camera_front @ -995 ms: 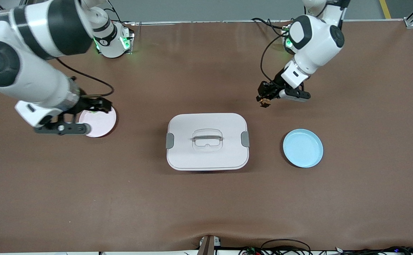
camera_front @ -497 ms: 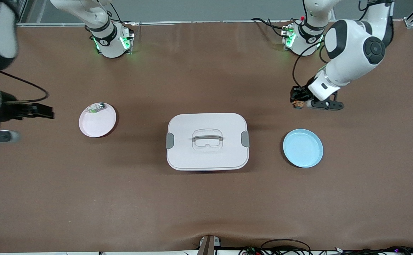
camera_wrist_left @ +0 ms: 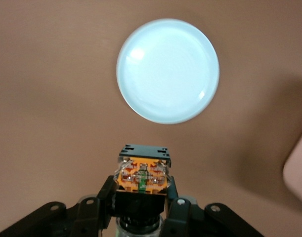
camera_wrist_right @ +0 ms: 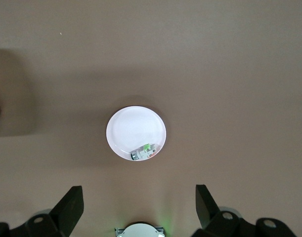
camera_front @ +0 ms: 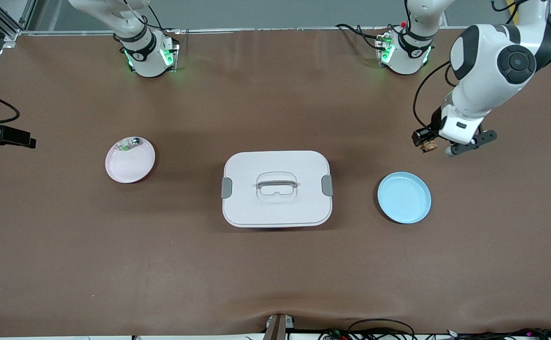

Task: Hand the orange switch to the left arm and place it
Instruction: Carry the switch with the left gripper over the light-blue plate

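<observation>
My left gripper [camera_front: 426, 143] is shut on the orange switch [camera_front: 429, 147], a small black block with an orange end. It holds the switch in the air over bare table close to the blue plate [camera_front: 404, 197]. In the left wrist view the switch [camera_wrist_left: 143, 173] sits between the dark fingers [camera_wrist_left: 99, 197], with the blue plate [camera_wrist_left: 168, 70] above it. The white box [camera_front: 276, 189] stands closed at the table's middle. My right gripper [camera_wrist_right: 138, 190] is open and empty, high over the table's end by the right arm; only a dark part of it [camera_front: 4, 136] shows in the front view.
A pink plate [camera_front: 130, 163] lies toward the right arm's end and holds a small silvery part with green [camera_front: 130, 142]. The plate [camera_wrist_right: 136, 129] and the part [camera_wrist_right: 143, 152] also show in the right wrist view. Both arm bases [camera_front: 148, 52] stand at the table's back edge.
My left gripper has carried the switch away from the box toward the left arm's end of the table. My right arm has drawn back from the pink plate to the table's end.
</observation>
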`<state>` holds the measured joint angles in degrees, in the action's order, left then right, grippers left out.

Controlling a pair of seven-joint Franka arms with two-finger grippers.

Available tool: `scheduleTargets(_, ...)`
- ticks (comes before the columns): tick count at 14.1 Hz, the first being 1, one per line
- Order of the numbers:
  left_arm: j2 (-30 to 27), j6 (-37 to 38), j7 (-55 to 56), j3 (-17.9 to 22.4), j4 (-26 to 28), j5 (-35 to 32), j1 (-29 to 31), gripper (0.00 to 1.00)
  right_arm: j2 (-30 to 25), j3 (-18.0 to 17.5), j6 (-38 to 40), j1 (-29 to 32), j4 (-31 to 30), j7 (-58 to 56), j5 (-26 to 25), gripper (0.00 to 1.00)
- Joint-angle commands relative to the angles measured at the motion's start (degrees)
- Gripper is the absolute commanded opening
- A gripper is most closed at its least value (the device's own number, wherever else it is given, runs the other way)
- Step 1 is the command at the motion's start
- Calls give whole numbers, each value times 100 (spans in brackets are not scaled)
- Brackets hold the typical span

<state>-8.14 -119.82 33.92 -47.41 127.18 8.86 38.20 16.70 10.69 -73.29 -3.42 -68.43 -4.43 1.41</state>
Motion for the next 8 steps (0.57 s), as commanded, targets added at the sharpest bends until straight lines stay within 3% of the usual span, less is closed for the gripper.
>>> scheduleTargets(1, 576, 143, 1515, -75, -369, -375, 144, 0, -131, -5, 25, 34, -12, 162, 9, 100)
scheduleTargets(5, 1112, 108, 3906, -66, -685, -560, 162, 0, -158, -14, 87, 8, -12, 592, -26, 100)
scheduleTargets(8, 1472, 38, 4735, -66, -765, -1096, 153, 0, -219, -23, 8, 60, -12, 523, 61, 100)
